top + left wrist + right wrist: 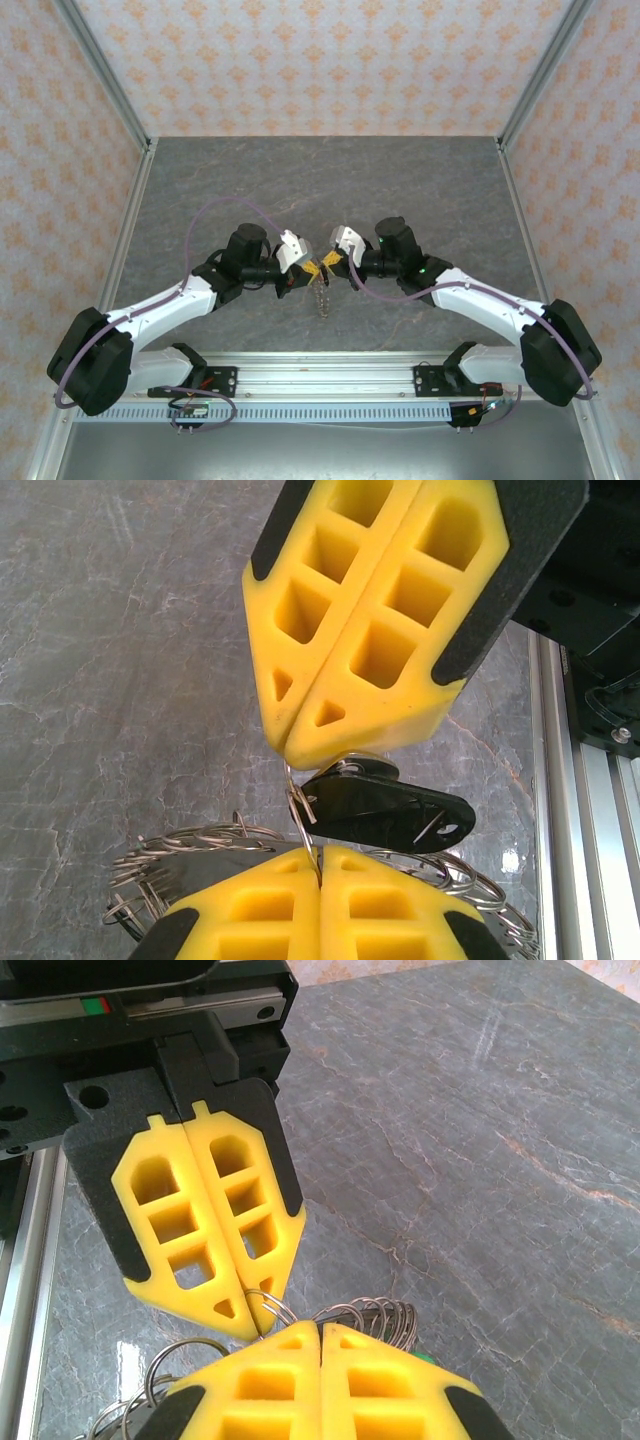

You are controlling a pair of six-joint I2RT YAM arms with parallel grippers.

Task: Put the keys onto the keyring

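Note:
Both grippers meet tip to tip above the middle of the table. My left gripper is shut on a thin split ring that runs up into the shut tips of my right gripper. A black key hangs on that split ring between the two grippers. The keyring, a grey cluster with many small wire loops, dangles below the fingers. A speck of green peeks out beside the right fingers. Other keys are hidden.
The grey marbled table spreads out all around and behind the grippers. Patterned walls stand at the left, back and right. The aluminium rail with the arm bases runs along the near edge.

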